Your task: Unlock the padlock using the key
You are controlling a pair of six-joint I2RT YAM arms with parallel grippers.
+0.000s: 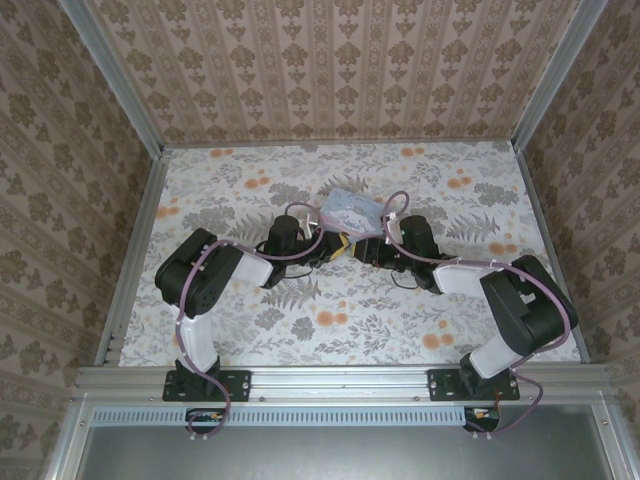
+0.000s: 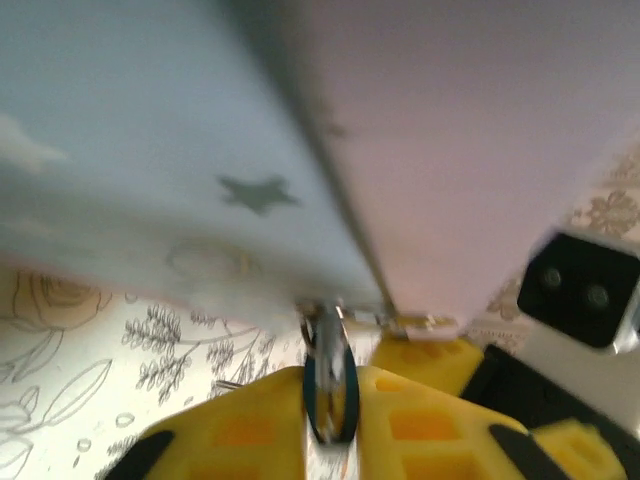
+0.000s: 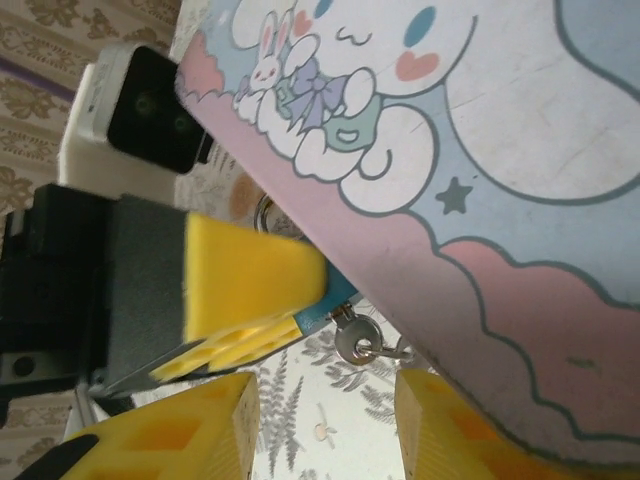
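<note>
The small teal padlock (image 3: 338,297) sits edge-on between the yellow fingers of my left gripper (image 2: 330,385), which is shut on it. The padlock (image 2: 328,362) hangs just under the edge of the cartoon tin (image 2: 150,150). A silver key (image 3: 352,340) sticks out of the padlock's end, with a wire ring through its head. In the right wrist view my right gripper (image 3: 325,400) stands open just short of the key, one finger on each side and neither touching it. From above, my left gripper (image 1: 338,248) and right gripper (image 1: 363,250) meet at mid-table.
The pale blue and pink cartoon tin (image 3: 480,150) lies tilted right behind the grippers, its edge over the padlock; it is the tin (image 1: 350,211) in the top view. The floral table (image 1: 250,190) is walled in by patterned panels on three sides.
</note>
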